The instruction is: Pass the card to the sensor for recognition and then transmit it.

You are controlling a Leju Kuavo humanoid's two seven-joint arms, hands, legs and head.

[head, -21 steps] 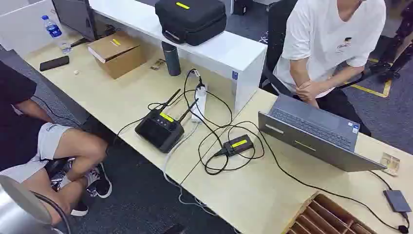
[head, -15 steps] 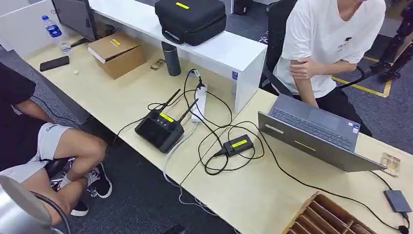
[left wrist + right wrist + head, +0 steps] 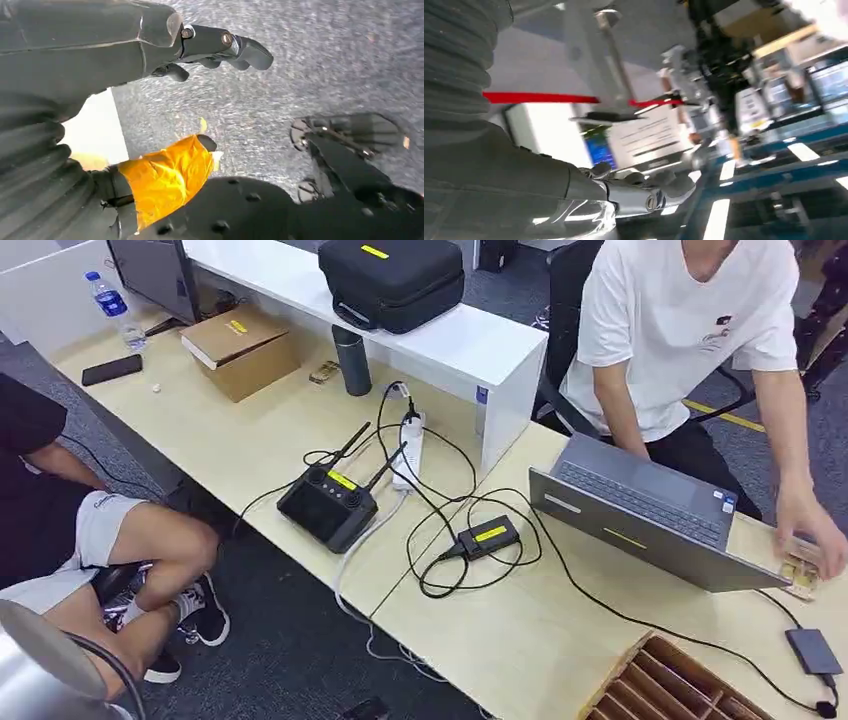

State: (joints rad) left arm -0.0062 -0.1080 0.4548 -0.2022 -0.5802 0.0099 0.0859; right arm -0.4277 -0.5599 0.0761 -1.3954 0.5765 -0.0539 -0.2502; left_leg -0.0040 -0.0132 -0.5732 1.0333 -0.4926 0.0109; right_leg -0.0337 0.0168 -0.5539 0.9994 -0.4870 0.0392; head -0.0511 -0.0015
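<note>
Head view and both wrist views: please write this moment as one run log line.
left hand: open, holds nothing | right hand: holds nothing | card: on desk beside laptop, person's hand on it | sensor: unused

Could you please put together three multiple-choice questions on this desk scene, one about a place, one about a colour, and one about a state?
1. Where does the black case sit?
A. on the white partition shelf
B. on the floor
C. on the laptop

2. What colour is the label on the small black power adapter among the cables?
A. red
B. yellow
C. blue

3. What is the state of the laptop?
A. closed flat
B. open, lid towards the robot
C. lying upside down

Answers:
1. A, the case rests on top of the white shelf above the desk.
2. B, a yellow strip shows on the adapter's top.
3. B, the keyboard faces the person in the white shirt and the lid's back faces the head camera.
</note>
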